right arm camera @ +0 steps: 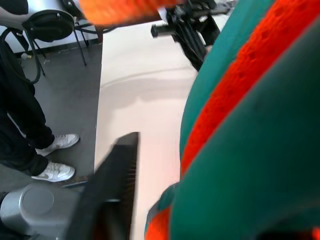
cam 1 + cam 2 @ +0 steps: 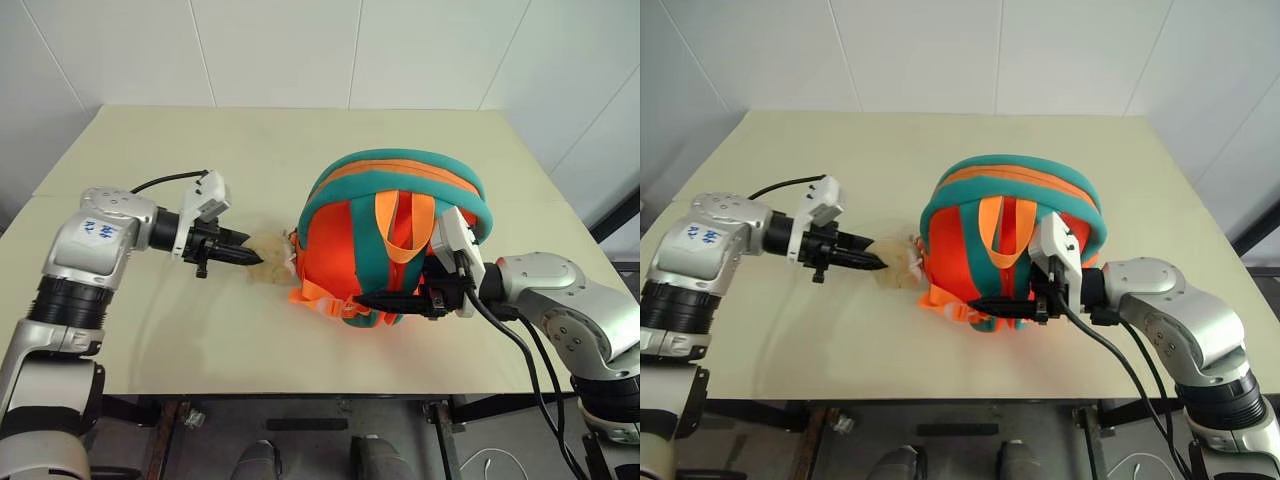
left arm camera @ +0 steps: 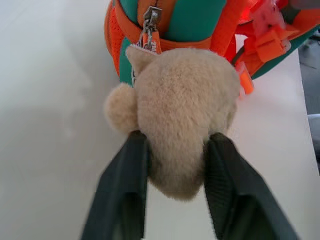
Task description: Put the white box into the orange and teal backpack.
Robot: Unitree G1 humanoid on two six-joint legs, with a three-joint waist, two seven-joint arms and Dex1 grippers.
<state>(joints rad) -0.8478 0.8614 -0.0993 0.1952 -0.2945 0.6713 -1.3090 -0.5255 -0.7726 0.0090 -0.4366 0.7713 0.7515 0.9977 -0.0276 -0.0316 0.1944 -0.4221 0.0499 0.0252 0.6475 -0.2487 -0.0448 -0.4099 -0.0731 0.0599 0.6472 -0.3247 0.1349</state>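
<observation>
Backpack (image 2: 395,235) sits mid-frame; left gripper (image 3: 175,165) loosely straddles its plush toy (image 3: 182,120), right gripper (image 2: 385,299) parted beside it; withdraw gently.

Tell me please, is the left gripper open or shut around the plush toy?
Open. The left gripper has its two black fingers spread on either side of the tan plush toy, which hangs from the backpack.

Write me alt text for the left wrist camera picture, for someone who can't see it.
A tan plush animal sits between the two black fingers of the left tool, which stand on either side of it. The plush hangs by a metal clip from the orange and teal backpack, which lies on a pale table.
</observation>
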